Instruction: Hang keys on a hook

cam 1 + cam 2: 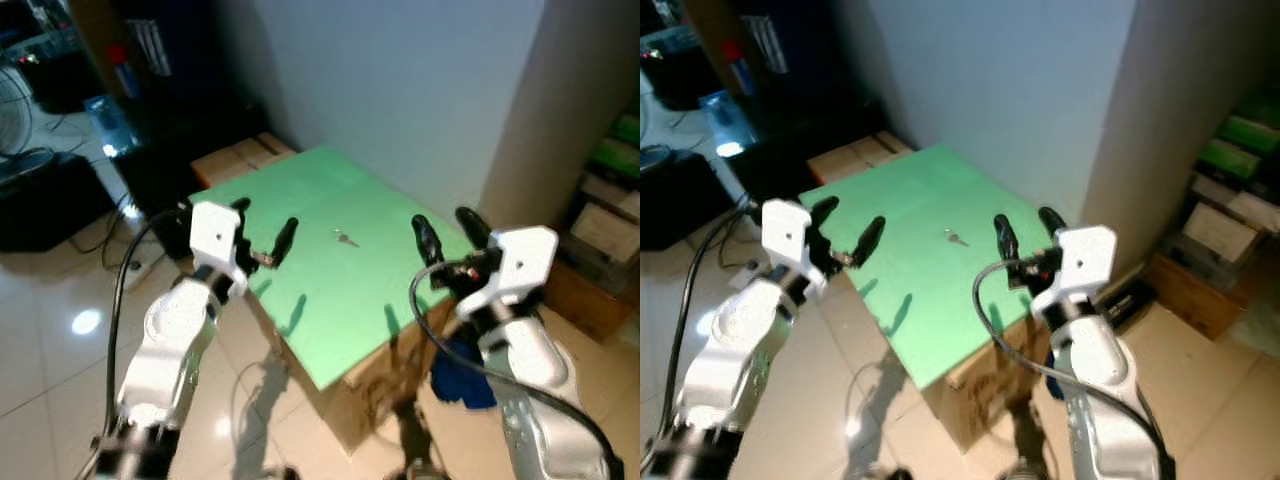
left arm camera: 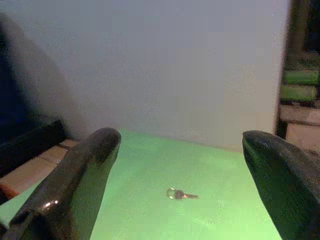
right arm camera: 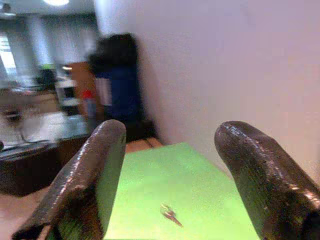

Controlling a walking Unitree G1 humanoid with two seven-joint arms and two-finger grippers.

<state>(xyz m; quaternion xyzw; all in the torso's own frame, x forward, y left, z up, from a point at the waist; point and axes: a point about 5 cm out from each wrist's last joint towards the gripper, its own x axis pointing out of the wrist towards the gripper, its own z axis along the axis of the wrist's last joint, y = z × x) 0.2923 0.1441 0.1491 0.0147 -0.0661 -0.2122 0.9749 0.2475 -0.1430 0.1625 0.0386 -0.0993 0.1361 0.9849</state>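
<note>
A small silver key on a ring (image 1: 346, 238) lies near the middle of a green tabletop (image 1: 320, 300); it also shows in the wrist views, key (image 2: 181, 194) and key (image 3: 170, 214). My left gripper (image 1: 263, 226) hovers open above the table's left edge, its fingers pointing toward the key. My right gripper (image 1: 449, 234) hovers open over the table's right edge, likewise aimed at the key. Both hold nothing. No hook can be made out.
The green top rests on cardboard boxes (image 1: 375, 395). A pale wall (image 1: 400, 90) rises just behind the table. Dark furniture and a fan (image 1: 15, 105) stand at the left, shelves with boxes (image 1: 605, 220) at the right, something blue (image 1: 462, 372) on the floor.
</note>
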